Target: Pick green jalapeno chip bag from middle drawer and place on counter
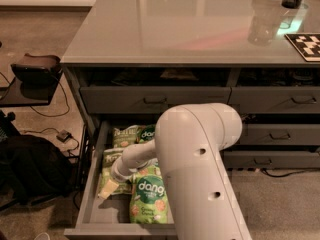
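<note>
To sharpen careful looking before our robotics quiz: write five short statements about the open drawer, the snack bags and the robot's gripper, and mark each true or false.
1. The wide, dark grey middle drawer is pulled open. True.
2. A small pale yellow-green chip bag lies on the glossy grey counter. False: it lies in the drawer, near another like it.
3. The gripper is down inside the drawer, toward its left side. True.
4. The drawer holds no darker green bag. False: a dark green "dang" bag lies near its front.
5. The narrower grey drawers with bar handles on the right stand open. False: they are shut.
</note>
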{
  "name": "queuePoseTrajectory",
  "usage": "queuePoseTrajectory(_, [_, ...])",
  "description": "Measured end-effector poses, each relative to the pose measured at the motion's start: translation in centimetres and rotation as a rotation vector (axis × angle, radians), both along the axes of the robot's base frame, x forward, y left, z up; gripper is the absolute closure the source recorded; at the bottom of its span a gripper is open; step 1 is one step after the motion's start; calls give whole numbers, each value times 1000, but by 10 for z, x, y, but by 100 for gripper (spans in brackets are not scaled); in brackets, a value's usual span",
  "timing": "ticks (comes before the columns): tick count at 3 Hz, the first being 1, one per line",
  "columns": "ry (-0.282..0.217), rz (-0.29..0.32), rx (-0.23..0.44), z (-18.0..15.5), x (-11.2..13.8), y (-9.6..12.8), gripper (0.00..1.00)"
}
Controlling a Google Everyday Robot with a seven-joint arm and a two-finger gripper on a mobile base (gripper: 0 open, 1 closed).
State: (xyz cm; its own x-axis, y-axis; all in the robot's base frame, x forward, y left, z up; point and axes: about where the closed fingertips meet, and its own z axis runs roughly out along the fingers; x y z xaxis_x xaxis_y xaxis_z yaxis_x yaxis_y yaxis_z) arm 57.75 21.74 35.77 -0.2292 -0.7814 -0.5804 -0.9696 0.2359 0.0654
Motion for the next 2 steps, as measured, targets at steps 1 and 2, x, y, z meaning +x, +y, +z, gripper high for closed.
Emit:
queuePoseTrajectory(1, [28,-5,-4,-14,-8,0,0])
queuePoseTrajectory(2, [28,-5,-4,-14,-8,0,19])
